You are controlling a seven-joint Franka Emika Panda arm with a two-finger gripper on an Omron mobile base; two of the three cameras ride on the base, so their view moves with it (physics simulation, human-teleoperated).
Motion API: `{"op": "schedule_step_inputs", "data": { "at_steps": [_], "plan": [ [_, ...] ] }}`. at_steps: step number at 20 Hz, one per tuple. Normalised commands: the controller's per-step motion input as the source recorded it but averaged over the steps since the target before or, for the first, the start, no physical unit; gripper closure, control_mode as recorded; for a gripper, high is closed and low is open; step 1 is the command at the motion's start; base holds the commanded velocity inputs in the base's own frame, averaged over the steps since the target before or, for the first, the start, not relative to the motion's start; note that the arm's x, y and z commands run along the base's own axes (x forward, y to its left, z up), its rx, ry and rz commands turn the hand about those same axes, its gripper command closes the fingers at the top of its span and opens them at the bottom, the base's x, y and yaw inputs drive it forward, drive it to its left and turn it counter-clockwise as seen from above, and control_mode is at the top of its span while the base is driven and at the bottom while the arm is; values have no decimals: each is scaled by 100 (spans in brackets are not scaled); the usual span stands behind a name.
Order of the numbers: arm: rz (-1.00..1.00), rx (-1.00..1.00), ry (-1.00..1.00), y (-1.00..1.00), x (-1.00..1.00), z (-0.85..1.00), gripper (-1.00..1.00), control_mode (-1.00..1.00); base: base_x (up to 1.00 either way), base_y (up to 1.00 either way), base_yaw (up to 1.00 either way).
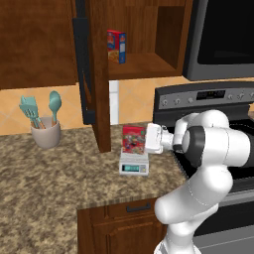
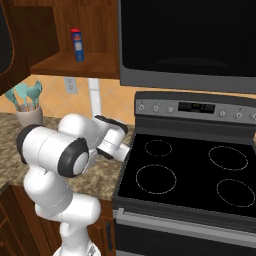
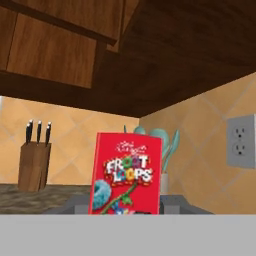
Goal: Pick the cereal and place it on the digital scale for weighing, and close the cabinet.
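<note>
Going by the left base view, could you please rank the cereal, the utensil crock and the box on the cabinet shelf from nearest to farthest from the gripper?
1. Cereal, upright on the scale, right beside the gripper.
2. Box on the cabinet shelf, up above.
3. Utensil crock, far along the counter by the wall.

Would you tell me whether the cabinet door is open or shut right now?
Open: the cabinet door swings out edge-on, exposing the shelf inside.

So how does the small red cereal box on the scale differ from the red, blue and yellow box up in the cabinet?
The small red cereal box stands on the flat light-grey digital scale on the counter; the red, blue and yellow box stands on the open dark wooden cabinet's shelf. The cereal box is mostly red; the shelf box has a blue side. Both stand upright.
</note>
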Motion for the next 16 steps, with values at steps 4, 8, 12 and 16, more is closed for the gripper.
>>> {"op": "schedule_step_inputs", "data": {
  "at_steps": [4, 8, 12, 16],
  "plan": [
    [0, 0, -2, -2, 0, 0, -100, -100, 0, 0, 0],
    [0, 0, -3, -14, 0, 0, -100, -100, 0, 0, 0],
    [0, 0, -4, -34, -4, 0, -100, -100, 0, 0, 0],
    [0, 0, -12, -31, -21, 9, -100, -100, 0, 0, 0]
  ]
}}
